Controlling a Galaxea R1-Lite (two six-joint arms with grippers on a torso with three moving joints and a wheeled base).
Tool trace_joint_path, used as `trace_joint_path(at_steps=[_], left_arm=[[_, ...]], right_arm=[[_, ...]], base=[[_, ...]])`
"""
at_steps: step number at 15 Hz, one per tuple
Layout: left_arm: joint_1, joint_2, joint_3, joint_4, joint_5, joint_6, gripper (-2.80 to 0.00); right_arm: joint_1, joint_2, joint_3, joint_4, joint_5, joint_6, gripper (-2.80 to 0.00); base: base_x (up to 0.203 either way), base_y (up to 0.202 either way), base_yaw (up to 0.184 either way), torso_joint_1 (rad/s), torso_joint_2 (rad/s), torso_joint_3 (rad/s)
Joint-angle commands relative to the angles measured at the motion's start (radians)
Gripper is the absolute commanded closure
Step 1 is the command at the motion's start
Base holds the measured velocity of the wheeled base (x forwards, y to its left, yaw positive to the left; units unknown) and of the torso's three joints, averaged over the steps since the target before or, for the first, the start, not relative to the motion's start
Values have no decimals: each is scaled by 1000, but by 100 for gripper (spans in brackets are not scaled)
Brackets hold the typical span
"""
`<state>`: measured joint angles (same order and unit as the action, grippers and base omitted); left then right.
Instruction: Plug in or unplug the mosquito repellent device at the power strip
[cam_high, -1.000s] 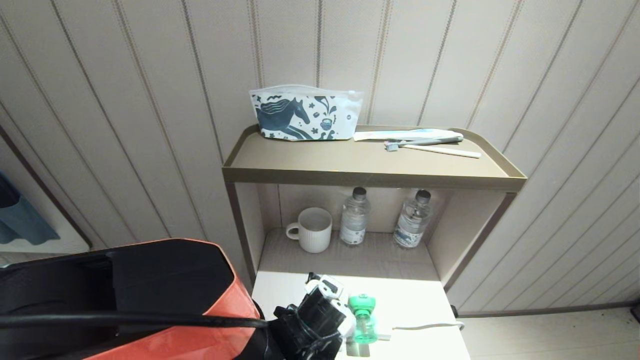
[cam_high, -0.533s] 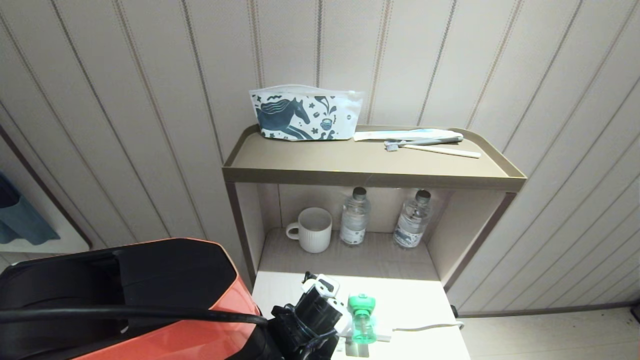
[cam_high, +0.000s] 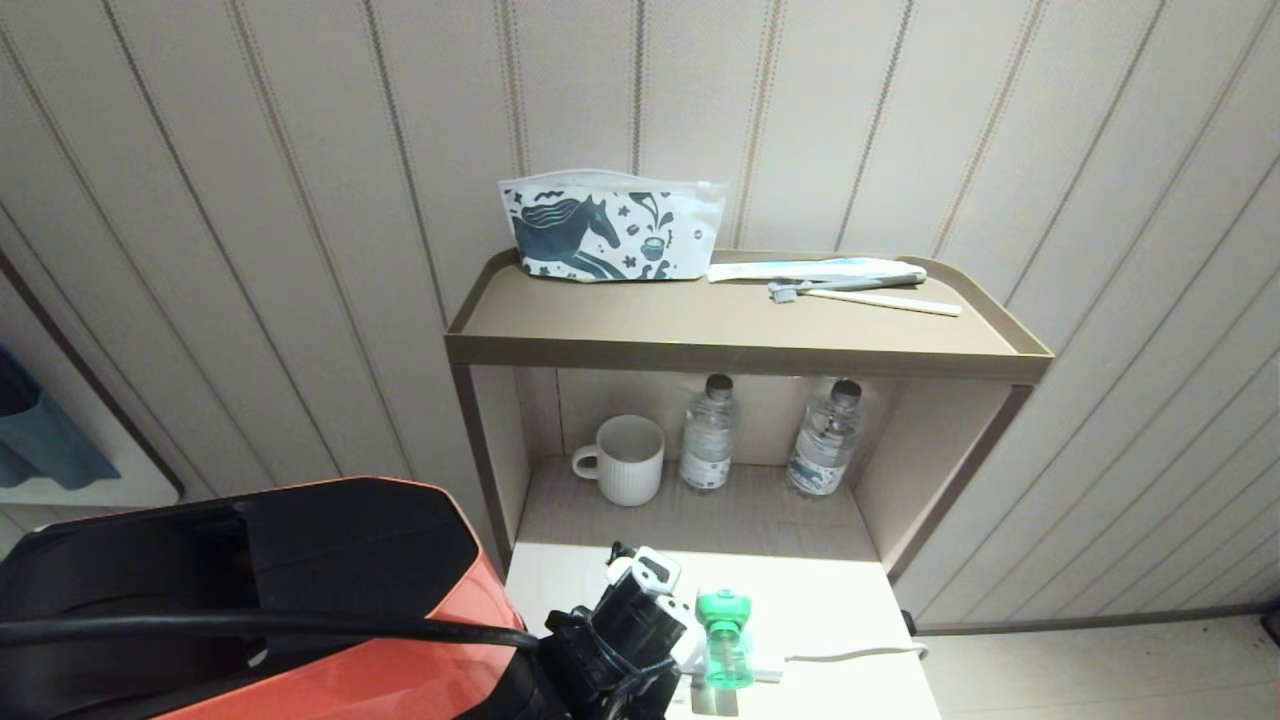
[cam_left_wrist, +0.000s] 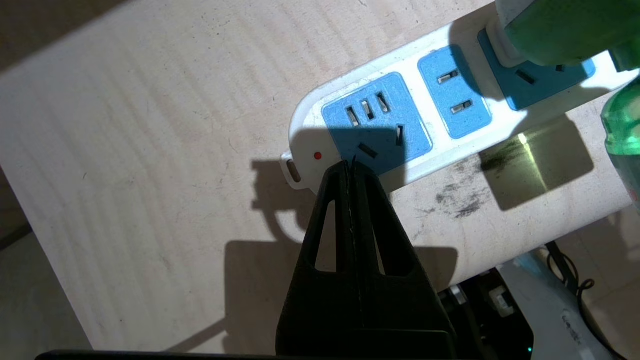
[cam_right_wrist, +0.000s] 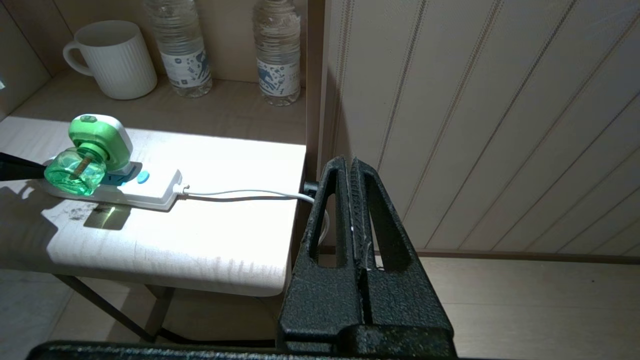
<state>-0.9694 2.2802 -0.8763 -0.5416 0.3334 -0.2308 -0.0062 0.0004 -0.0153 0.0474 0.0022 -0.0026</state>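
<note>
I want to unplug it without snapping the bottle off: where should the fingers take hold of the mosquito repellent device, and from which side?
Probably grip the mosquito repellent device by its white-and-green body, coming from above and pinching across its two flat sides. It stands plugged into the power strip, so a straight upward pull suits. The liquid bottle juts out sideways, so it is best left alone.
</note>
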Motion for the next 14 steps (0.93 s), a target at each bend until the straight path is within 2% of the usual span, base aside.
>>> trace_joint_path(at_steps=[1, 14], left_arm=[[0, -8, 7, -24, 3, 2, 0], [0, 1, 4, -35, 6, 1, 0]], right_arm=[[0, 0, 0, 0, -1, 0, 0], [0, 1, -29, 66, -1, -13, 0]], base=[[0, 0, 0, 0, 0, 0], [0, 0, 0, 0, 0, 0]])
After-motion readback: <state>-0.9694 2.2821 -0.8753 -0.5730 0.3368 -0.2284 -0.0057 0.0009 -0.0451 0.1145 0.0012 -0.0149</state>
